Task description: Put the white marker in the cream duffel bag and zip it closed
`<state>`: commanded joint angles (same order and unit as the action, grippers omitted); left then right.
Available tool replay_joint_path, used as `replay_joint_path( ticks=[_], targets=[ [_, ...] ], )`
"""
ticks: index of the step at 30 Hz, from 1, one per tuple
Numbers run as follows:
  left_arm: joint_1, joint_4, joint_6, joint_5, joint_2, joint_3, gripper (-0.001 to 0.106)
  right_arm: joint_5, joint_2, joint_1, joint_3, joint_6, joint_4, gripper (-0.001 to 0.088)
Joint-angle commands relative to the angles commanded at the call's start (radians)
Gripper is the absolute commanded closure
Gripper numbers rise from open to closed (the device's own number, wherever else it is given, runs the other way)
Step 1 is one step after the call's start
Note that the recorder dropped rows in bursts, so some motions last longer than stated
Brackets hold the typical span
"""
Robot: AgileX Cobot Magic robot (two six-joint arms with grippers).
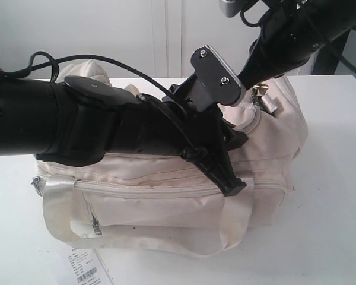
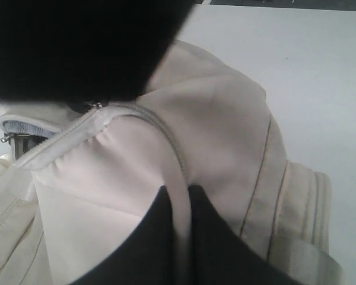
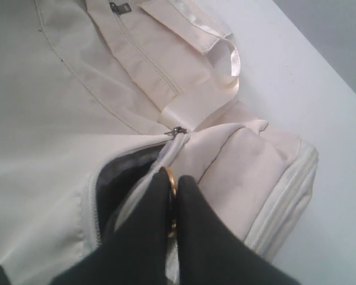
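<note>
The cream duffel bag [image 1: 166, 202] lies on the white table, front pocket towards the exterior camera. My left gripper [image 2: 177, 193] is shut on a cream seam fold of the bag; in the exterior view its fingers [image 1: 231, 181] press down by the right handle strap. My right gripper [image 3: 174, 181] is shut on the gold ring zipper pull [image 3: 171, 176] at the bag's right end [image 1: 279, 107]. Beside it the top zipper gapes and shows dark lining [image 3: 115, 175]. The white marker is out of view.
A white paper tag with a barcode [image 1: 88, 270] lies on the table [image 1: 332, 225] at the bag's front left corner. The left arm [image 1: 59, 122] stretches across the top of the bag. The right arm [image 1: 285, 41] comes down from the upper right.
</note>
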<state>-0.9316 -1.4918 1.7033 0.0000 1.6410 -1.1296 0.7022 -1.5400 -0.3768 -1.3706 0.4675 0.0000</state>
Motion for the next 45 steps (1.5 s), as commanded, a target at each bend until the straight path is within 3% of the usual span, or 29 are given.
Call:
replay_joint_path(
  ticks=[17, 23, 32, 45],
  targets=[
    [0.000, 0.021, 0.002, 0.023, 0.000, 0.000, 0.105, -0.165, -0.024, 0.010, 0.000, 0.000, 0.000, 0.0868],
    [0.000, 0.021, 0.002, 0.054, -0.001, 0.000, 0.105, -0.120, -0.034, 0.052, -0.002, 0.008, 0.007, 0.0868],
    [0.000, 0.021, 0.002, 0.084, -0.001, 0.000, 0.105, 0.008, -0.035, 0.053, -0.055, 0.011, 0.202, 0.0868],
    [0.000, 0.040, 0.002, 0.135, -0.001, 0.000, 0.105, -0.072, -0.111, 0.100, -0.104, 0.009, 0.187, 0.0868]
  ],
)
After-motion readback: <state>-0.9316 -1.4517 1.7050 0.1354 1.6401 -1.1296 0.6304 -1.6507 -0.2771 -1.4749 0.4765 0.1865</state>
